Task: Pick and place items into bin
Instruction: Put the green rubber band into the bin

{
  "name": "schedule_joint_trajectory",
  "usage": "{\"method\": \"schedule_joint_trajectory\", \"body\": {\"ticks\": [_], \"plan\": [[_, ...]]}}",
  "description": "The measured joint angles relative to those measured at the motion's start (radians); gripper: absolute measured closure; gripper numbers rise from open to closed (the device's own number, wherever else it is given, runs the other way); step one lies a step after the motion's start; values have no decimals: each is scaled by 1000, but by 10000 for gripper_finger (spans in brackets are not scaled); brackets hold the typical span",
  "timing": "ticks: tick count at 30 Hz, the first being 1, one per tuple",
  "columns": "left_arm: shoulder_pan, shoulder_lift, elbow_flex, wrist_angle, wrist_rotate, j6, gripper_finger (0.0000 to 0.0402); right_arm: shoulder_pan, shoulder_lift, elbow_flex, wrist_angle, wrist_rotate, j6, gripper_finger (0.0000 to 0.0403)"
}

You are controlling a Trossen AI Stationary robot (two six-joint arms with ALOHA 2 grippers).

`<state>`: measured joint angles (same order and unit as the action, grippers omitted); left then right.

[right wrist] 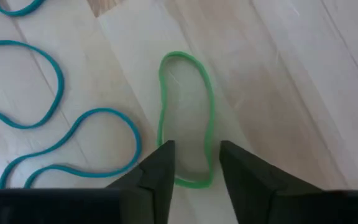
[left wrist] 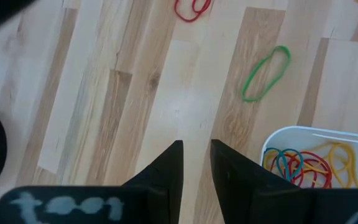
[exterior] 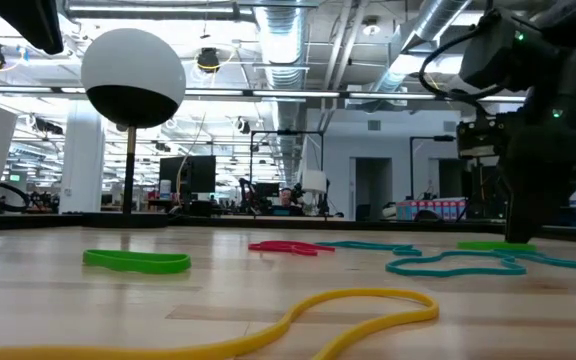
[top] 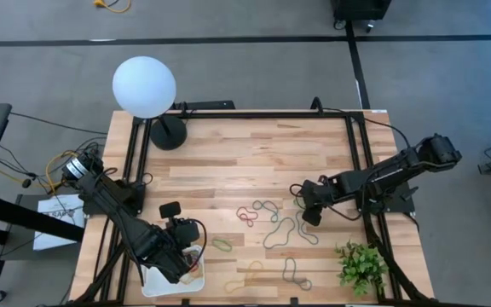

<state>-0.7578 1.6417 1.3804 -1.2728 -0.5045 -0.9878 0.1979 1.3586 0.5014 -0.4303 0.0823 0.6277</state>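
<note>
Rubber bands lie flat on the wooden table: red [top: 247, 213], teal [top: 281, 232], green [top: 221, 244], yellow [top: 245, 277]. The white bin [top: 156, 281] stands at the near left corner, and in the left wrist view the bin [left wrist: 291, 138] holds several bands [left wrist: 306, 167]. My left gripper [left wrist: 196, 158] hovers beside it, open by a narrow gap and empty. My right gripper [right wrist: 194, 155] is open, low over the table, with its fingers on either side of the end of a small green band [right wrist: 185, 106]. In the low view it [exterior: 526, 232] stands by that band [exterior: 493, 245].
A white globe lamp [top: 145, 87] stands at the far left corner and a green plant [top: 361, 266] at the near right. Long teal loops [right wrist: 55, 134] lie beside the small green band. A dark frame rail [top: 245, 113] rims the table.
</note>
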Motion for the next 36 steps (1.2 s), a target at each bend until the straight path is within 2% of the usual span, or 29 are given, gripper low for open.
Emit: {"method": "schedule_joint_trajectory", "body": {"ticks": [4, 8, 11, 17, 21, 24, 28, 33, 36], "plan": [[0, 0, 0, 4, 0, 0, 331, 0, 2, 0, 3, 8, -8, 243], [0, 0, 0, 13, 0, -1, 331, 0, 3, -4, 17, 18, -7, 243], [0, 0, 0, 16, 0, -1, 331, 0, 3, -11, 27, 31, 4, 276], [0, 0, 0, 16, -26, -2, 331, -2, 3, -15, 47, 68, 58, 386], [1, 0, 0, 16, -86, -2, 331, -2, 3, -6, 68, 75, 71, 388], [8, 0, -3, 20, -186, 0, 331, 3, -7, 41, 96, 74, 20, 395], [46, 0, -22, 49, -317, 14, 331, 15, -9, 119, 213, 82, -87, 398], [142, 1, -29, 72, -313, 12, 331, 36, -10, 166, 465, 133, -252, 401], [199, 1, -29, 155, -313, 124, 330, 49, -10, 166, 591, 179, -333, 402]]}}
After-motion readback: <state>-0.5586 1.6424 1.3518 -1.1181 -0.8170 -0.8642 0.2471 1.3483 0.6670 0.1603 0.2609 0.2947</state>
